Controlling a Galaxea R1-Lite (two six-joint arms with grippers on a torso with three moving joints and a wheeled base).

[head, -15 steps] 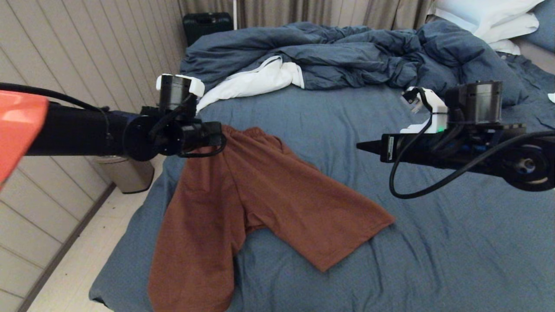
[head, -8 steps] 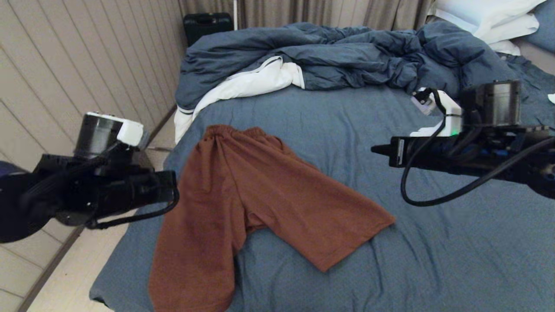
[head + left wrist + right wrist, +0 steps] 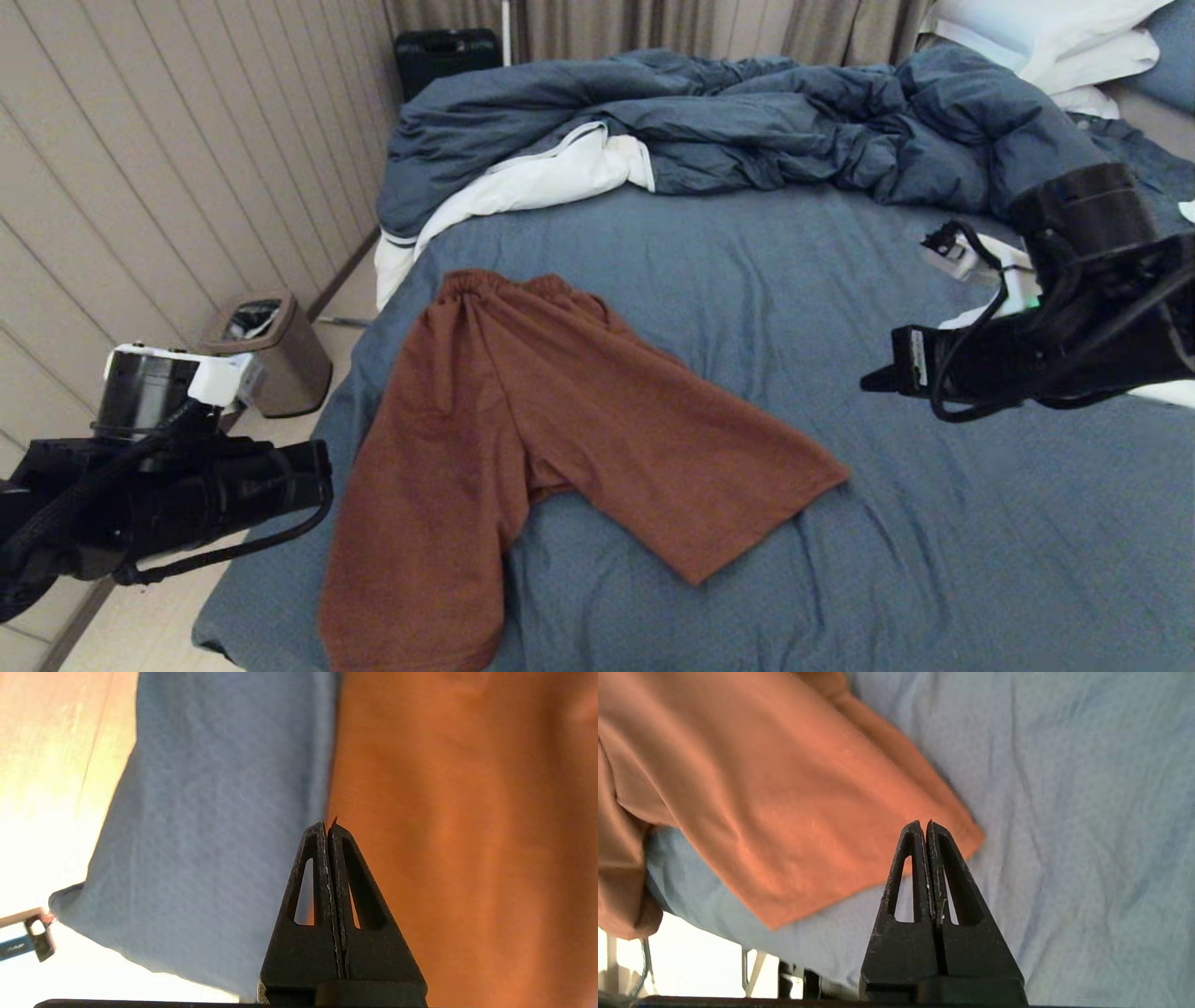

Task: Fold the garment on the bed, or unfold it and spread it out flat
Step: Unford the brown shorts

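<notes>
The rust-brown shorts lie spread on the slate-blue bed, waistband toward the duvet, one leg hanging over the near edge, the other pointing right. No drawstring or logo shows. My left gripper is shut and empty, held off the bed's left side beside the hanging leg. My right gripper is shut and empty too, hovering over the sheet to the right of the other leg's hem. In the head view the left gripper and right gripper flank the shorts.
A rumpled blue duvet with white lining fills the far part of the bed, white pillows at the far right. A small bin stands on the floor at left by the panelled wall. A black case stands behind.
The left arm has let go of the waistband, dropped down and drawn back to the bed's left side. The right arm has pulled back to the right. The shorts stay put.
</notes>
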